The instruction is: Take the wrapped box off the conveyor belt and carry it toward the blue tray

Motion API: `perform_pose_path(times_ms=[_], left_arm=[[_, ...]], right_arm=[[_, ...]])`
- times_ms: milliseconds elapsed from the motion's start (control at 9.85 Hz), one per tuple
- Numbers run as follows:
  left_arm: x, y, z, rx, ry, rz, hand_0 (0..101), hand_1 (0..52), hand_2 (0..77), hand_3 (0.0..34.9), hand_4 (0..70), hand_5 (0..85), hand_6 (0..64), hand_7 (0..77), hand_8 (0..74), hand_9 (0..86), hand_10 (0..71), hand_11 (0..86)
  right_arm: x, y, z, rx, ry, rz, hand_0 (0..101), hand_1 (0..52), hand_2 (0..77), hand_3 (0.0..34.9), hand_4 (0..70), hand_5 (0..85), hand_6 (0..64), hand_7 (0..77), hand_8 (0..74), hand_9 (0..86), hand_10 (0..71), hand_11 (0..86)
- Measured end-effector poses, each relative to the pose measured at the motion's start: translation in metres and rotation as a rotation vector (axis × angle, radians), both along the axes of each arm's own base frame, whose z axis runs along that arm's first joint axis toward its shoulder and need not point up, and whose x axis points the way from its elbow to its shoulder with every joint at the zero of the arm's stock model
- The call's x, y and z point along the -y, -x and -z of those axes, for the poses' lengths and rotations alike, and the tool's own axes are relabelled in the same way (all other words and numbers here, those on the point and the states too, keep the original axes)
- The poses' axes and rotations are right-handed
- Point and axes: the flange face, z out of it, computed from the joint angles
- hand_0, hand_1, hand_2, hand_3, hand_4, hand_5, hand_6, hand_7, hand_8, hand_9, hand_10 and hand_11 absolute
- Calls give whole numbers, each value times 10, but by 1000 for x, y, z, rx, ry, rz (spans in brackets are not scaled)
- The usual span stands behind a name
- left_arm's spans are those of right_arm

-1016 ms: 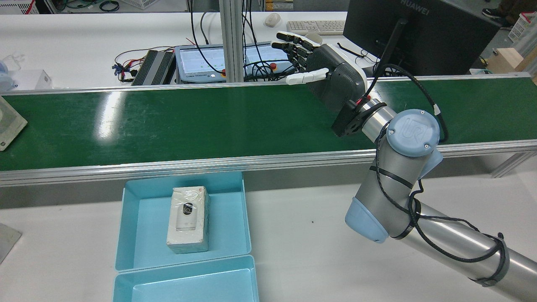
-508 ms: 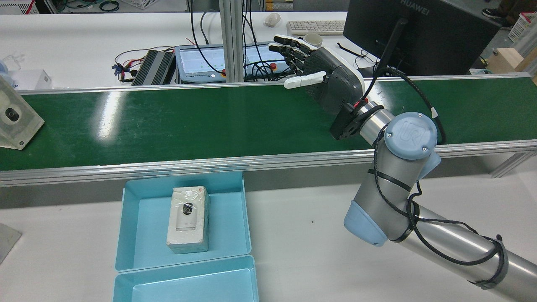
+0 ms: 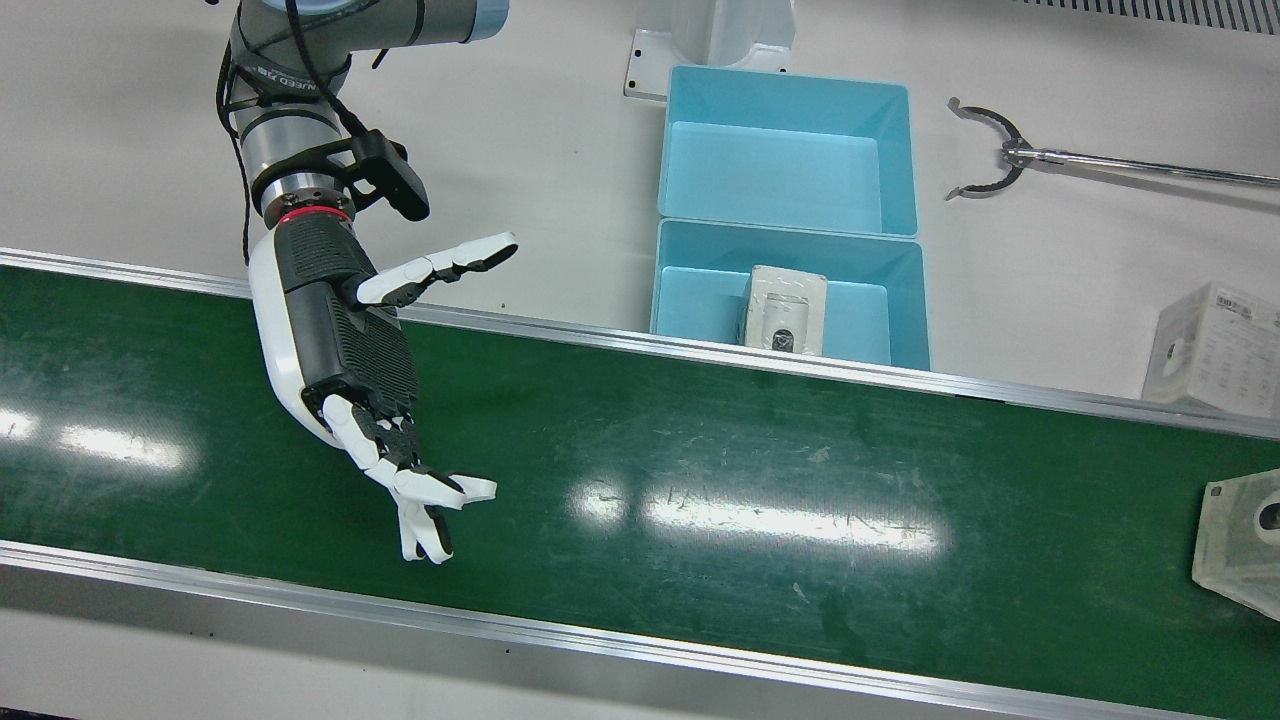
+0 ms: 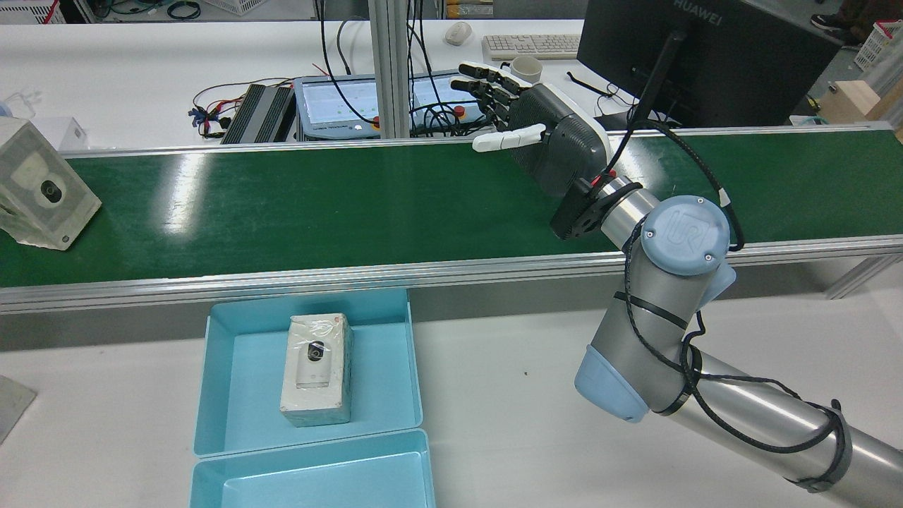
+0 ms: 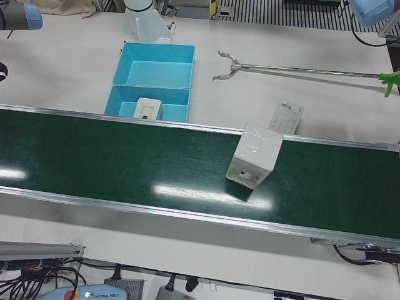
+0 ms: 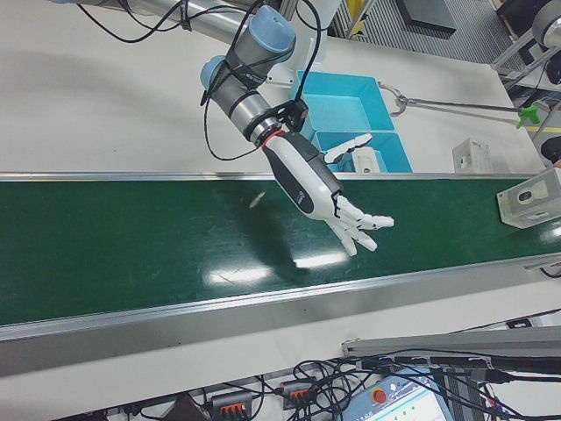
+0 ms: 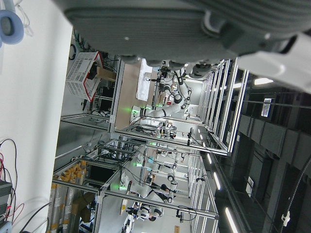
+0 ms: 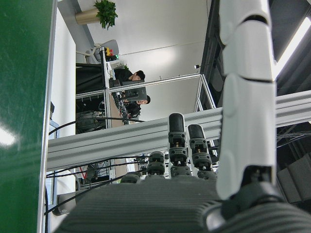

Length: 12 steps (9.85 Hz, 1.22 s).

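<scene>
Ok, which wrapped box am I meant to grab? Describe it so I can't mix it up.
Find the green conveyor belt. The wrapped box stands on it at the rear view's far left end. Its look-alike already lies in the blue tray; a third sits on the table.

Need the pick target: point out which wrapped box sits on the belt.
The wrapped box at the green conveyor belt end. The others lie in the blue tray or on the table.
</scene>
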Motion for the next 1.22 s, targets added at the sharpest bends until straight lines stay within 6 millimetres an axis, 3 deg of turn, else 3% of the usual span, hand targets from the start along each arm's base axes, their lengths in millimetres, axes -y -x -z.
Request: perform_pose_path(times_ms=[711, 812, 1016, 1219], left_arm=[[0, 0, 0, 0, 0, 0, 0, 0, 11, 0, 5, 11, 0, 5, 5, 0, 5, 0], [0, 0, 0, 0, 0, 0, 0, 0, 11, 0, 5, 11, 5, 5, 5, 0, 5, 0], [0, 0, 0, 0, 0, 0, 0, 0, 11, 0, 5, 11, 5, 5, 5, 0, 5, 5], [0, 0, 0, 0, 0, 0, 0, 0, 5, 0, 5, 11, 5, 5, 5, 5, 5, 0]], right_arm=[[-5, 10, 5, -2, -3, 12, 493, 164, 98, 0, 125, 196, 93, 267, 65, 93, 0, 11], [-5, 11, 5, -3, -3, 13, 493, 164, 98, 9, 87, 196, 93, 267, 65, 93, 0, 11], [-6, 15, 5, -11, -2, 9, 497, 164, 65, 12, 109, 185, 76, 235, 27, 76, 0, 11], [-10, 27, 13, -14, -5, -8, 508, 175, 60, 45, 98, 175, 65, 229, 49, 71, 0, 11]])
